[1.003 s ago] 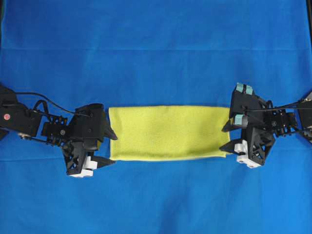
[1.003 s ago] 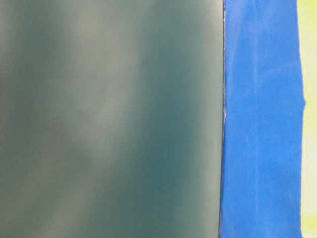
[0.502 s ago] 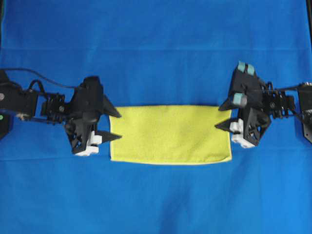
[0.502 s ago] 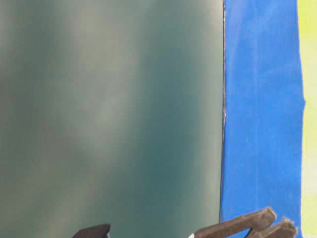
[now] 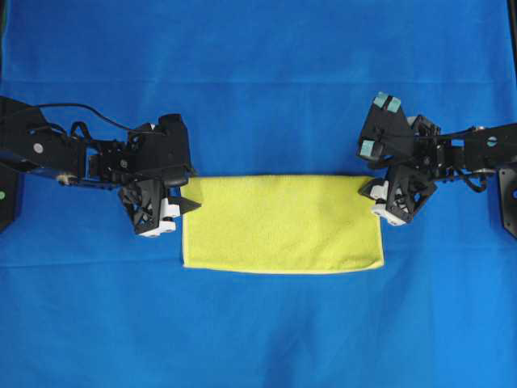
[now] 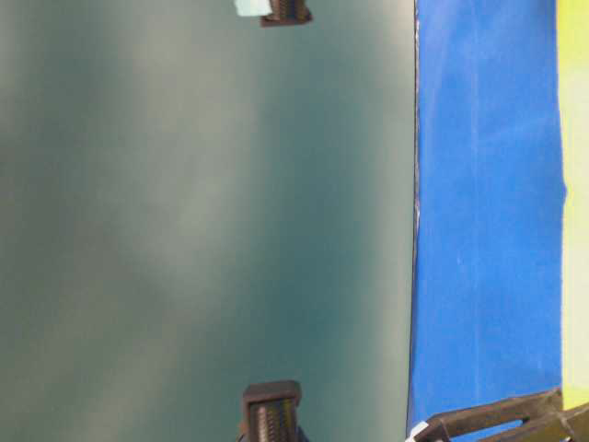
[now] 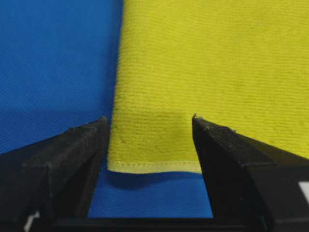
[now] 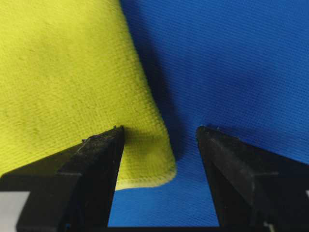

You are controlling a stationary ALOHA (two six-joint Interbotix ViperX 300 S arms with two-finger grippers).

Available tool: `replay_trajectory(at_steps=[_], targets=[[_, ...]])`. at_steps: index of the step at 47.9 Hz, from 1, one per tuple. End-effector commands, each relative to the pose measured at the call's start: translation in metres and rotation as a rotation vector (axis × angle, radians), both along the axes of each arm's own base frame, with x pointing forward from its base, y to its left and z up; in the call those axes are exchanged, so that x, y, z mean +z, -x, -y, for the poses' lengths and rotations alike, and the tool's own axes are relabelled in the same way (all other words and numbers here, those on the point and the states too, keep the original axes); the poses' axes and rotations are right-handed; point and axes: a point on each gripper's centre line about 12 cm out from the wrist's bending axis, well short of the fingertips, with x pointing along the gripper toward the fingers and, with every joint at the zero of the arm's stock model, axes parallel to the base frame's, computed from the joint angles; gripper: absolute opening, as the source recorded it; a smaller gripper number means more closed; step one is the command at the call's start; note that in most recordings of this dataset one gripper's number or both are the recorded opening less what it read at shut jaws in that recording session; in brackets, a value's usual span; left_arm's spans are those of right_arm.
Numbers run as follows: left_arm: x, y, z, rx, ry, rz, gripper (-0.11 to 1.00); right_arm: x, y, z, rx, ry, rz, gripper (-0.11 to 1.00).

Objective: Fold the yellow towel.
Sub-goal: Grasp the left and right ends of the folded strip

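Overhead view, blue cloth [image 5: 258,81] surface, yellow towel [image 5: 283,224]

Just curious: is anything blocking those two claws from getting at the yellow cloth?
Nothing visible. The left gripper and right gripper each stand open over a corner of the yellow towel, with only blue table cover around.

You had the towel [image 5: 283,223] lying flat on the cloth [image 5: 258,73] at the middle of the overhead view. The left gripper [image 5: 187,194] sat at its upper left corner, the right gripper [image 5: 370,187] at its upper right. In each wrist view a towel corner lay between the spread fingers [image 7: 77,150].
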Motion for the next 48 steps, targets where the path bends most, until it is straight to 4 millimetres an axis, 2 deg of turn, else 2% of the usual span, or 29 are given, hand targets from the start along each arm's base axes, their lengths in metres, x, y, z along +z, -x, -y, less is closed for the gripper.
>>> replay_trajectory(at_steps=[1,21,29,32,34,37,40,42,48], targets=[[0.005,-0.004,-0.003,0.007,-0.003,0.020,0.66,0.004,-0.003,0.004,-0.008,0.005,0.021,0.62],[0.004,-0.003,-0.010,0.020,-0.009,0.016,0.65,0.002,0.001,0.012,-0.008,0.028,0.009,0.62],[0.004,-0.003,-0.011,0.016,-0.015,0.010,0.56,-0.002,0.005,0.013,0.000,0.037,-0.006,0.61],[0.003,-0.002,-0.011,0.013,-0.015,-0.004,0.46,-0.003,0.006,0.013,0.002,0.037,-0.008,0.54],[0.002,-0.001,-0.010,0.010,-0.016,-0.016,0.35,-0.004,0.007,0.013,0.008,0.040,-0.007,0.45],[0.001,0.000,-0.010,0.010,-0.015,-0.027,0.16,-0.004,0.007,0.013,0.012,0.041,-0.002,0.25],[0.001,0.000,-0.010,0.010,-0.015,-0.027,0.03,-0.004,0.007,0.012,0.013,0.041,-0.003,0.07],[0.001,0.000,-0.010,0.007,-0.016,-0.027,0.01,-0.004,0.007,0.013,0.013,0.042,-0.001,0.00],[0.002,0.000,-0.010,0.007,-0.016,-0.027,0.01,-0.003,0.007,0.013,0.011,0.042,0.002,0.01]])
